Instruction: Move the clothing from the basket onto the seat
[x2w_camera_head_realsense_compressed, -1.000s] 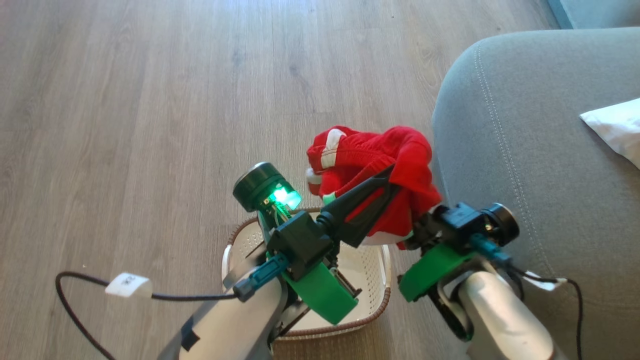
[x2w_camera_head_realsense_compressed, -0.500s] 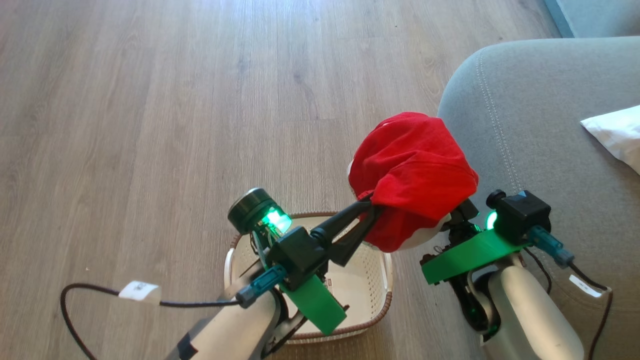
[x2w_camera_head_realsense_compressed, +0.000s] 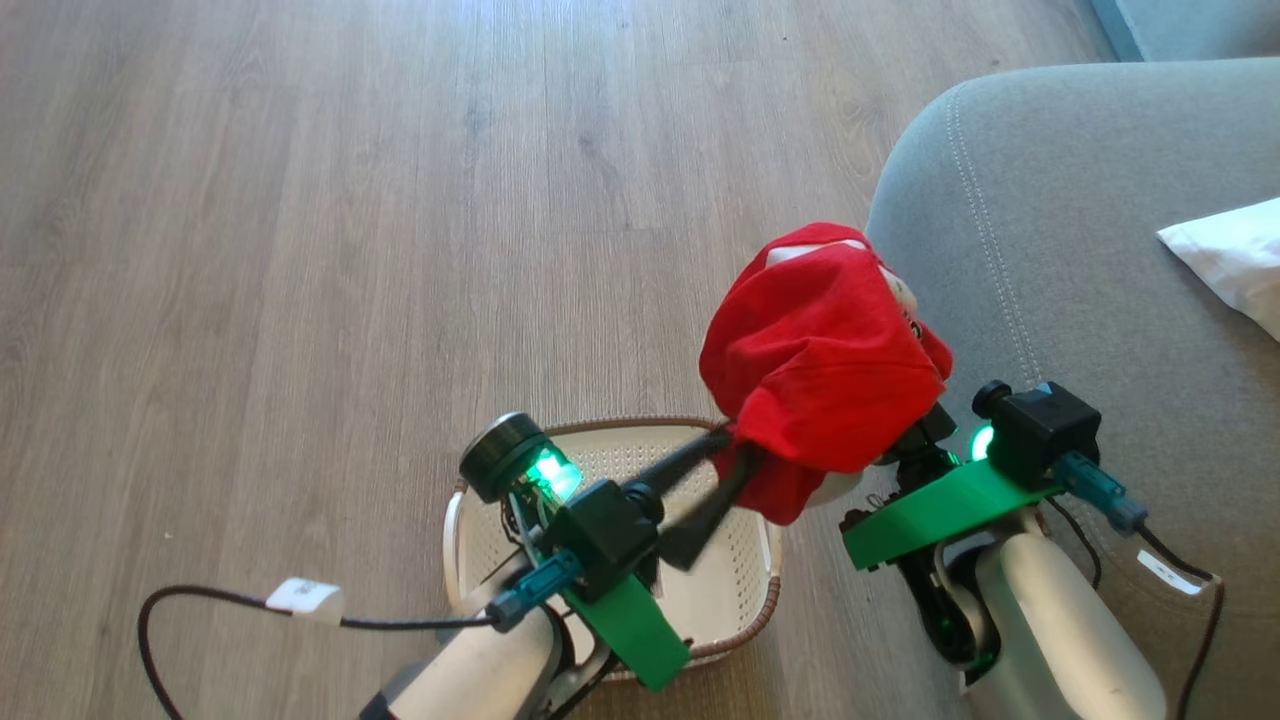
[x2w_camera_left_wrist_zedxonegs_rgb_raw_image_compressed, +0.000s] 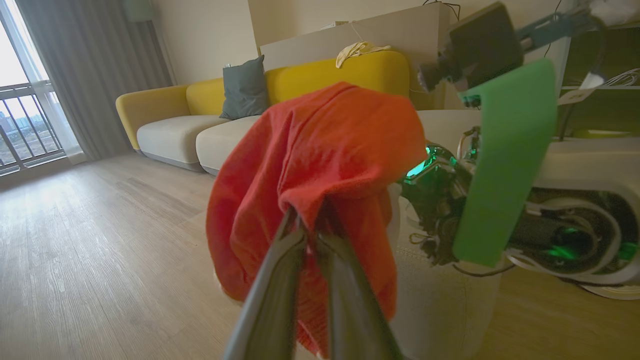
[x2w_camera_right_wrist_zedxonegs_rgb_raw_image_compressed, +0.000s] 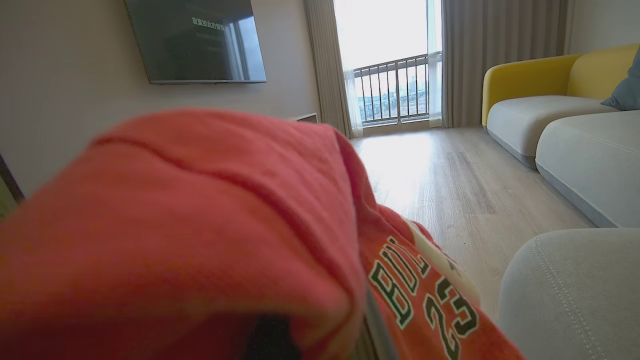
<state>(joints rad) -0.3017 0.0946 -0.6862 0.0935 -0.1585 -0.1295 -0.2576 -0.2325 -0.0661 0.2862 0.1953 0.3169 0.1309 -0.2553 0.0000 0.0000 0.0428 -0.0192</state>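
Head view — clothing (x2w_camera_head_realsense_compressed: 820, 360) draped over left tool (x2w_camera_head_realsense_compressed: 738, 452) — beside seat (x2w_camera_head_realsense_compressed: 1080, 250).

L forearm (x2w_camera_head_realsense_compressed: 475, 672) & R forearm (x2w_camera_head_realsense_compressed: 1050, 640) pale grey. Green plate (x2w_camera_head_realsense_compressed: 630, 625) + black cam block (x2w_camera_head_realsense_compressed: 600, 525) at each wrist. L hand (x2w_camera_head_realsense_compressed: 738, 452): two long dark fingers (x2w_camera_head_realsense_compressed: 680, 465). Teal plug (x2w_camera_head_realsense_compressed: 535, 590), black cable (x2w_camera_head_realsense_compressed: 200, 600) w/ white tag (x2w_camera_head_realsense_compressed: 305, 598); green LED (x2w_camera_head_realsense_compressed: 550, 470).

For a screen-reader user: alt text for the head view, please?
Red clothing hangs bunched in mid-air, pinched by the left end effector and by the right one. A cream basket sits below-left; the grey seat is at right.
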